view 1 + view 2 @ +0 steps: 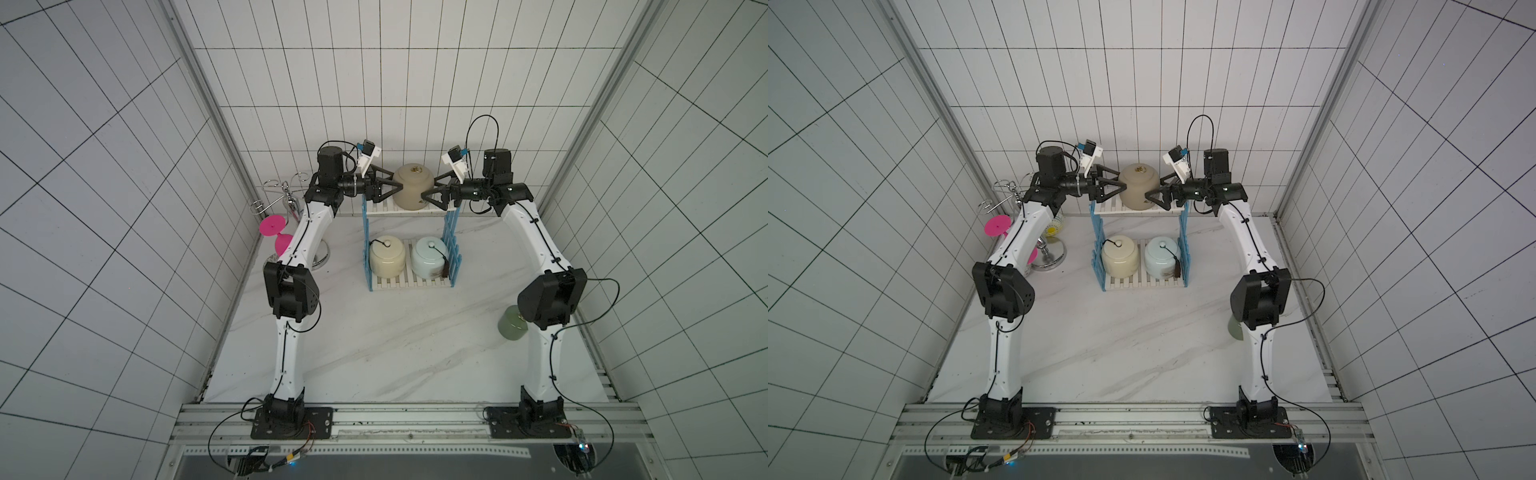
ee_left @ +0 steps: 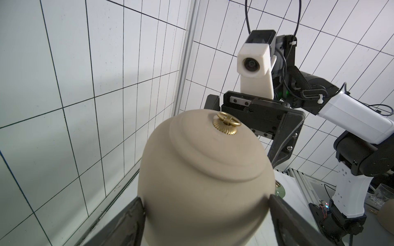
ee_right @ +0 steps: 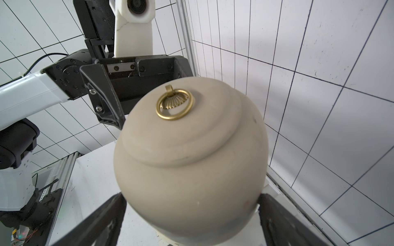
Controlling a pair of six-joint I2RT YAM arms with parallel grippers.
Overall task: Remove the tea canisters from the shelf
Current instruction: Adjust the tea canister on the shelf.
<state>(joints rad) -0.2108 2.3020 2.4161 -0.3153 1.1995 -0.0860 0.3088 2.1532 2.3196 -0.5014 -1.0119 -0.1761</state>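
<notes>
Four tea canisters, one shelf [image 1: 451, 245], two arms. Three canisters are on the shelf. The tan canister [image 1: 413, 187] sits alone on the top tier, and the cream canister [image 1: 386, 257] and pale blue canister [image 1: 430, 259] sit side by side on the lower tier. The green canister [image 1: 512, 324] stands on the tabletop [image 1: 374, 340] beside the right arm's elbow, partly hidden by it. I count one off and three to go. One chrome stand [image 1: 291, 201] and one pink goblet [image 1: 276, 232] sit behind the left arm; neither is part of the job.

Step in hand, as I judge it: a two-armed lift of the tan canister. The left fingers [image 2: 128, 223] and right fingers [image 3: 100, 219] are each spread wide. They straddle the jar's belly from opposite sides, below the lid line. I cannot tell from either wrist view whether any finger actually presses the ceramic.

To do this well, I would:
- seat all four fingers on the body, never on the lid, which may be loose;
- move both arms level and together so the jar does not tip;
- raise it clear of the top board before drawing it forward;
- leave the gold ring knob [image 3: 174, 104] alone.

A round ceramic wall offers little purchase, so I would go slowly.
</notes>
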